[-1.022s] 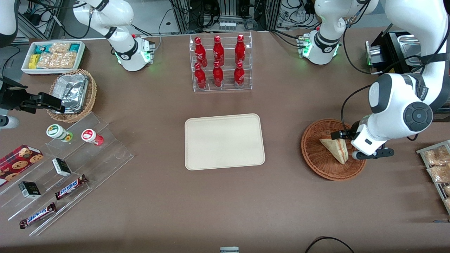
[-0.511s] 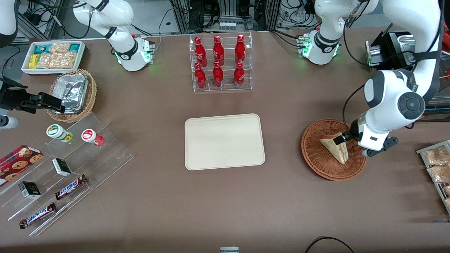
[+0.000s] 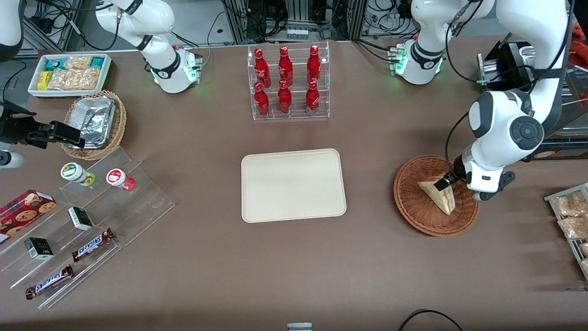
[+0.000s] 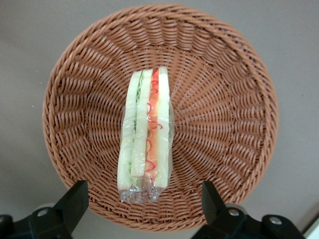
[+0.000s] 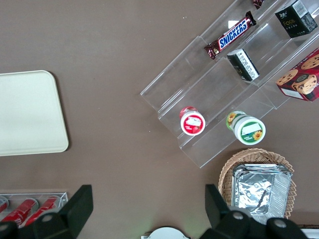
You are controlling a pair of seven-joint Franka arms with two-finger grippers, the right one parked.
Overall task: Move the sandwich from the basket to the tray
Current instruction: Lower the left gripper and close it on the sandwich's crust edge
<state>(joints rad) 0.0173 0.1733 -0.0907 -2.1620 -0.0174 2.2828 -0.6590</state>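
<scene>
The sandwich (image 3: 438, 195), a pale wedge in clear wrap with red, yellow and green layers, lies in the round reddish-brown wicker basket (image 3: 406, 204) toward the working arm's end of the table. In the left wrist view the sandwich (image 4: 145, 134) lies across the middle of the basket (image 4: 224, 124). My left gripper (image 3: 459, 191) hovers above the basket, open and empty. Its black fingers (image 4: 75, 201) stand wide apart on either side of the sandwich's wrapped end, not touching it; the gripper (image 4: 144, 204) is over the sandwich. The cream-beige tray (image 3: 293, 185) lies bare at the table's middle.
A clear rack of red bottles (image 3: 287, 82) stands farther from the camera than the tray. A wire rack of snack packets (image 3: 569, 220) is beside the basket at the table edge. Acrylic steps with snacks (image 3: 92, 216) and a tan basket with foil (image 3: 94, 122) lie toward the parked arm's end.
The left arm has come down a little and the wrist has turned over the basket. The sandwich and basket have not moved.
</scene>
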